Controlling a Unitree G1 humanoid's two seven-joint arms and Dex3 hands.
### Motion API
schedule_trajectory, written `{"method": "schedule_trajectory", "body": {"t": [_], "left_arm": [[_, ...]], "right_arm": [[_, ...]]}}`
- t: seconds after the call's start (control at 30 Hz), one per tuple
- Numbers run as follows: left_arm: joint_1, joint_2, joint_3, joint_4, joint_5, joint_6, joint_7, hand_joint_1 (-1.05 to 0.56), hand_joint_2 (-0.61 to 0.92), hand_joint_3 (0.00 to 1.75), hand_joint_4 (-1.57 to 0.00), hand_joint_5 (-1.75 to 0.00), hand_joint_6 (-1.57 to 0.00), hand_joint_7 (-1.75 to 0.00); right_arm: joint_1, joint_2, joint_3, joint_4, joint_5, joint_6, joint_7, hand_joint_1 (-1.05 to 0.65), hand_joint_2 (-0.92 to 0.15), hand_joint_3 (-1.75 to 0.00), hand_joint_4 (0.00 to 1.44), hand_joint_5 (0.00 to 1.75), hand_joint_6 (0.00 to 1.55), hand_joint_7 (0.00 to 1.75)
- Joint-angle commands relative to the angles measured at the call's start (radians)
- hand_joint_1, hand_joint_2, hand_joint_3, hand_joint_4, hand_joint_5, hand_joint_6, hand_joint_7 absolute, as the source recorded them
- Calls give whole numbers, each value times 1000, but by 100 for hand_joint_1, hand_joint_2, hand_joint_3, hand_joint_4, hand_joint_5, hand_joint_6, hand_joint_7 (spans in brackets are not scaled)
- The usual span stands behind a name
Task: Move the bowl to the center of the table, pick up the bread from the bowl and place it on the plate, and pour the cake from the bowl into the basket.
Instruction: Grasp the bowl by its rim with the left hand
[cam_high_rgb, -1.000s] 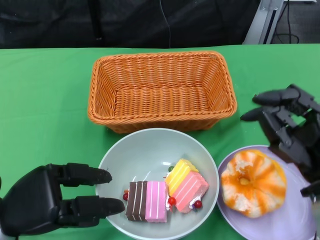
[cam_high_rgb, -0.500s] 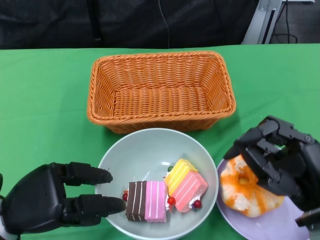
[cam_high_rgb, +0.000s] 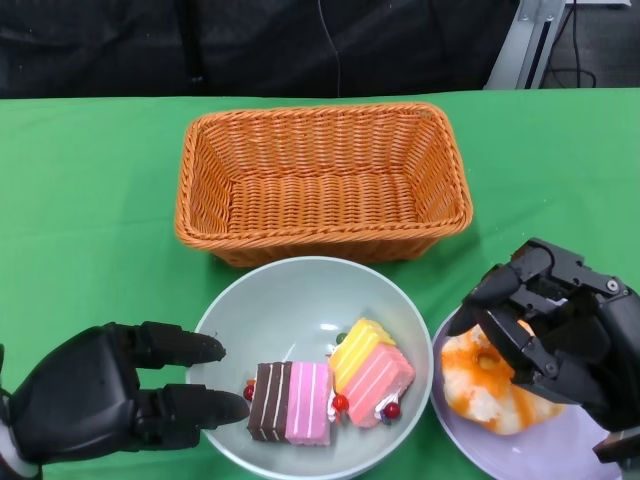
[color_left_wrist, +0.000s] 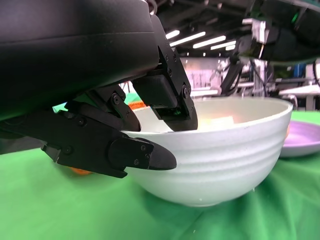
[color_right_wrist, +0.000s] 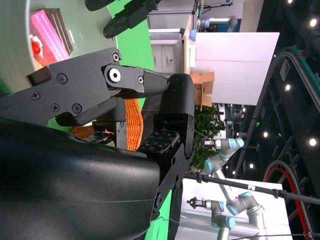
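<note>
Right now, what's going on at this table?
A humanoid robot is partway through sorting toy food. Its right hand hovers over the bread, which already lies on the plate; whether it grips the bread can't be told. Its left hand sits at the bowl rim, fingers straddling it. Two cakes are in the bowl; the basket behind holds nothing.

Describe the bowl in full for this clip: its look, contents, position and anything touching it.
The bowl is pale grey-green, round and glossy, likely ceramic, upright on the green cloth in front of the wicker basket. It holds two layered cake pieces, a brown-and-pink one and a yellow-and-pink one. The left hand has fingers at its rim; firm contact is unclear. The purple plate sits beside it.
</note>
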Motion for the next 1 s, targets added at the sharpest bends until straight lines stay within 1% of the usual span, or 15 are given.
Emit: {"method": "schedule_trajectory", "body": {"t": [0.03, 0.43, 0.47, 0.5, 0.57, 0.77, 1.0], "left_arm": [[14, 13, 12, -11, -13, 0, -34, -40, 92, 19, -100, -7, -93, -2], [20, 14, 22, -20, -18, -2, -49, -40, 92, 19, -100, -7, -93, -1], [5, -2, 12, -4, -23, -9, -92, -40, 92, 19, -100, -7, -93, -1], [-7, -15, 5, 8, -27, -14, -128, -42, 92, 17, -103, -9, -98, -4], [-18, -29, 2, 18, -35, -20, -172, -43, 92, 15, -105, -10, -101, -5], [-13, -31, 16, 15, -43, -26, -198, -43, 92, 15, -106, -11, -102, -5], [-24, -50, 8, 47, -33, -21, -201, -41, 92, 11, -106, -12, -102, -4]], "right_arm": [[-5, -15, -8, -4, 9, -6, 1, -8, -83, -54, 73, 146, 69, 117], [-5, -15, -8, -4, 9, -6, 1, -8, -84, -52, 72, 146, 69, 117], [-4, -10, -8, -11, 18, -3, -2, -8, -84, -52, 72, 146, 69, 117], [-3, -5, -8, -16, 26, 2, -4, -11, -84, -52, 73, 147, 70, 117], [-2, -1, -8, -22, 35, 6, -8, -12, -84, -51, 73, 147, 70, 118], [-1, -2, -7, -24, 37, 7, -9, -13, -84, -50, 73, 147, 70, 118], [-2, -3, -6, -22, 32, 4, -13, -15, -86, -46, 74, 145, 70, 117]]}}
